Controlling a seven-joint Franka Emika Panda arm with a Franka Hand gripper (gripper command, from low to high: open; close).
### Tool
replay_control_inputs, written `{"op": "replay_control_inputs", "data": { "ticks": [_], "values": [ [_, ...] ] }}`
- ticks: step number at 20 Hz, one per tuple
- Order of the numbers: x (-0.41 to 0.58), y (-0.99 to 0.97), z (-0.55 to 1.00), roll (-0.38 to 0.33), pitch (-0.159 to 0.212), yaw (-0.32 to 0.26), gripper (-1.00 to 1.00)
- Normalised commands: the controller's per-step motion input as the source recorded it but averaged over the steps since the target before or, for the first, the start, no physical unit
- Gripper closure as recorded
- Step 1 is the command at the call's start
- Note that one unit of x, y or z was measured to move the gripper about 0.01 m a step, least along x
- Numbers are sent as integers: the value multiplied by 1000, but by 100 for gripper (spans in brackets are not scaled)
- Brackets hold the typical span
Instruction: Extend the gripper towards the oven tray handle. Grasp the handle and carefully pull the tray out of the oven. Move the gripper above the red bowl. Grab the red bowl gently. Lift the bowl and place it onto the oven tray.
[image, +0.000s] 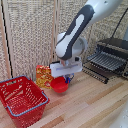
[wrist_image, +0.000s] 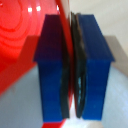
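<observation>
My gripper (image: 66, 76) is shut on the rim of the red bowl (image: 60, 85) and holds it above the wooden table, left of centre in the exterior view. In the wrist view the blue fingers (wrist_image: 50, 70) pinch the thin red rim, and the bowl's red inside (wrist_image: 22, 40) fills one side. The oven (image: 117, 50) stands at the exterior view's right with its door down. The dark wire tray (image: 107, 61) is pulled out over the door. Its handle (image: 98, 64) is the thin bar along the front edge.
A large red mesh shopping basket (image: 21, 99) with a blue rim stands at the exterior view's front left. An orange and yellow packet (image: 43, 76) stands behind the bowl. A slatted screen runs along the back of the wooden table (image: 90, 105).
</observation>
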Motion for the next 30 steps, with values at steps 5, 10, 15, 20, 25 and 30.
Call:
{"op": "replay_control_inputs", "data": {
  "ticks": [5, 10, 15, 20, 25, 30],
  "values": [
    [-18, -261, 906, 19, 27, -156, 100],
    [186, -501, 701, 29, 6, -158, 100],
    [283, -615, 455, 12, -31, -152, 100],
    [247, -621, 443, 0, -26, -173, 100],
    [205, -583, 455, 0, -12, -196, 100],
    [149, -645, 380, 0, -10, -182, 100]
  ]
}}
